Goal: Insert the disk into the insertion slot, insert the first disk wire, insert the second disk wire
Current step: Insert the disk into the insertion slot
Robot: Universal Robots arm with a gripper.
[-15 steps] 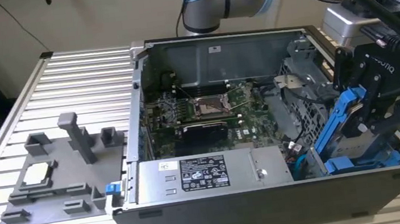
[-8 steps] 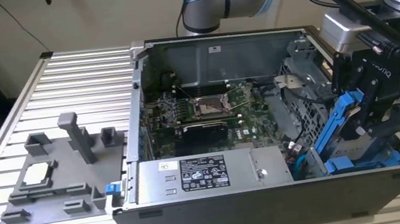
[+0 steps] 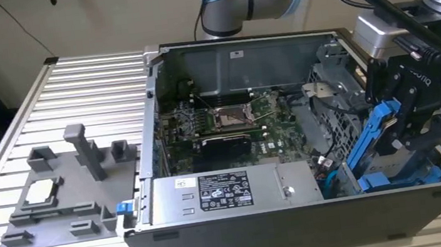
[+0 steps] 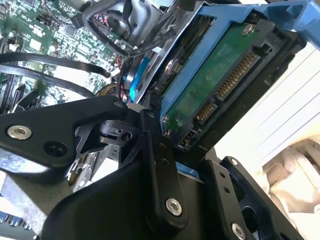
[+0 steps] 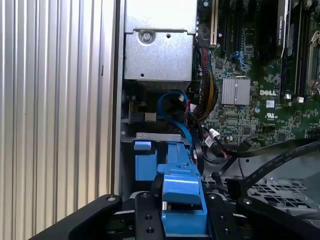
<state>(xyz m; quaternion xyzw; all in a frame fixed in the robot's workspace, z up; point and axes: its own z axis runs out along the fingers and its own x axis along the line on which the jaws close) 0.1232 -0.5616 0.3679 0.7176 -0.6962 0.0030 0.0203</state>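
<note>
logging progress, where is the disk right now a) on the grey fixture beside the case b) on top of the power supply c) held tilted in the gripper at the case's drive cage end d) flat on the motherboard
c: the gripper is shut on the disk by its blue carrier, holding it tilted at the drive-cage end of the computer case.

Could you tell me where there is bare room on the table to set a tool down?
The ribbed table is bare behind the grey fixture, up to the computer case. It is crowded where the gripper holds the disk.
</note>
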